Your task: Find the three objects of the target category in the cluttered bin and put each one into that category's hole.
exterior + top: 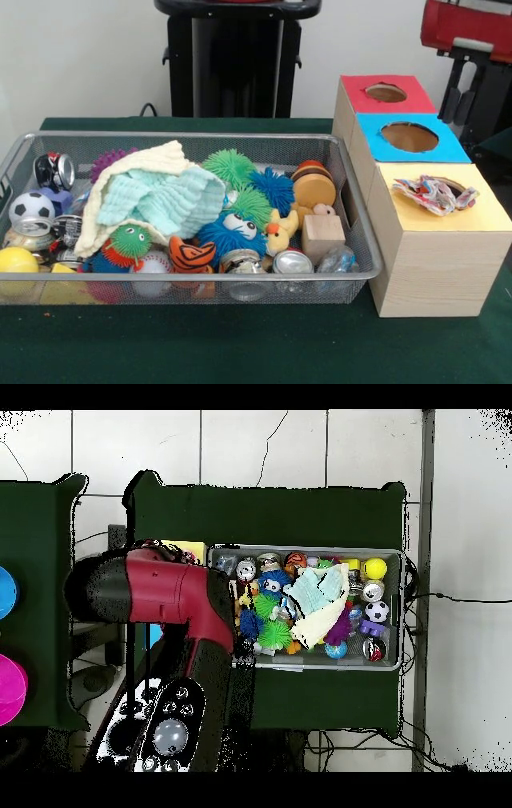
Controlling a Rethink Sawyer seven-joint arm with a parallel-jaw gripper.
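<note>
A wire mesh bin [192, 276] holds a jumble of toys, balls and crushed cans. A pale green and cream cloth [156, 196] lies over its left half. Right of the bin stand three boxes with holes on top: a red-topped box [360, 100], a blue-topped box [376, 148] and a yellow-topped box [448, 220]. A crumpled colourful wrapper [432, 194] rests across the yellow box's hole. The gripper shows at the top right of the front view. In the overhead view the red arm [170, 589] lies over the boxes beside the bin [400, 609], and its gripper is hidden.
In the bin are spiky green and blue balls [252, 200], a soccer ball [32, 206], a yellow ball [16, 260], a wooden block [322, 236], a rubber duck [280, 232] and cans [292, 262]. A red and black robot arm hangs at the back right.
</note>
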